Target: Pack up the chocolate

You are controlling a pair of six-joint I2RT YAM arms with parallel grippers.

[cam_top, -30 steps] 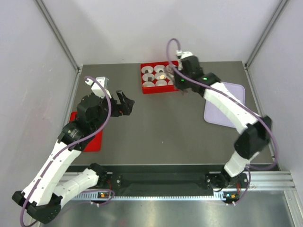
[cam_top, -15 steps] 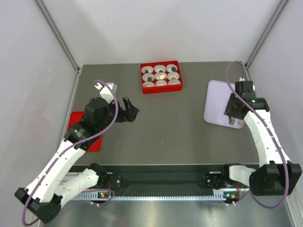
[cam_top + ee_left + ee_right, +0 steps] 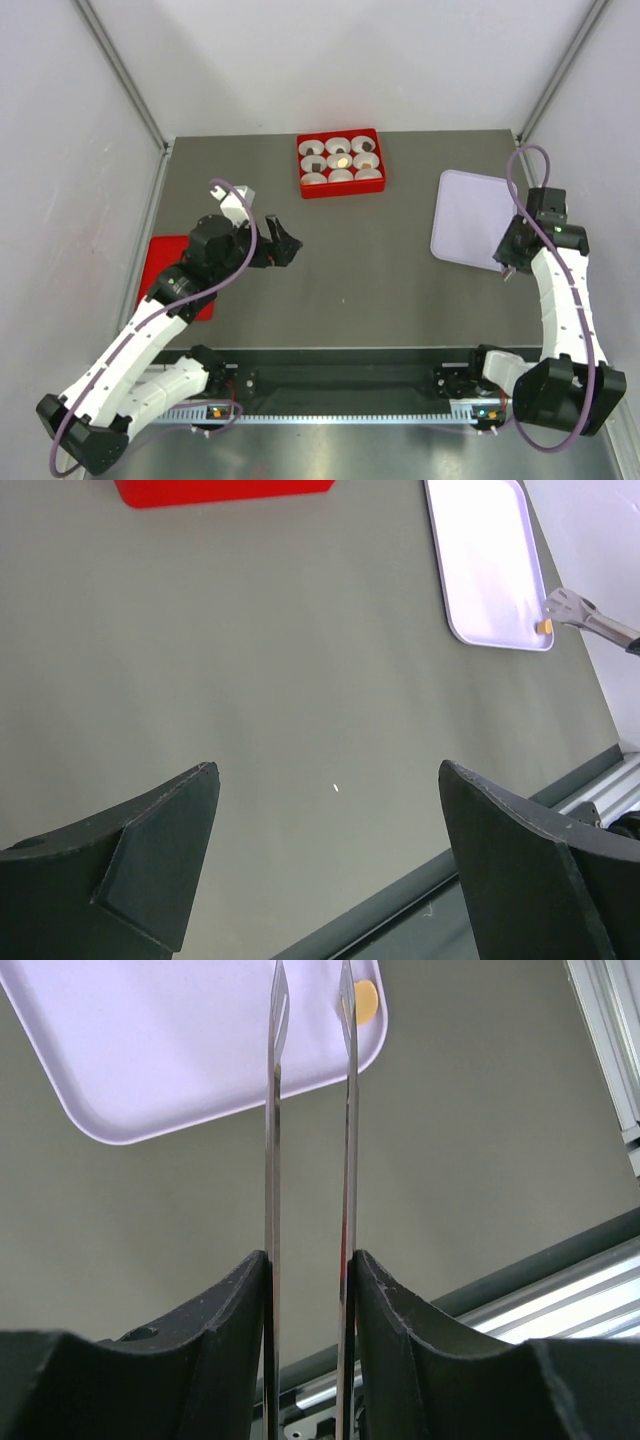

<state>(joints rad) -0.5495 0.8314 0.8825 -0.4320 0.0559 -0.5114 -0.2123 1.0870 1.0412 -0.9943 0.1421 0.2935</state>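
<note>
One tan-orange chocolate lies at the near corner of the lavender tray; it also shows in the left wrist view. My right gripper is shut on metal tweezers. The blades stand apart with nothing between them, their tips over the tray just left of the sweet. The red box at the back holds white paper cups, with a tan chocolate and dark chocolate in some. My left gripper hovers open over the table's middle left, holding nothing.
A flat red lid lies at the left edge, partly under the left arm. The table's front rail runs close behind both arms. Grey walls close in the left, right and back sides.
My right arm swung from the red box across to the lavender tray, tweezers in hand. The left arm has crept a little rightward and toward the front.
</note>
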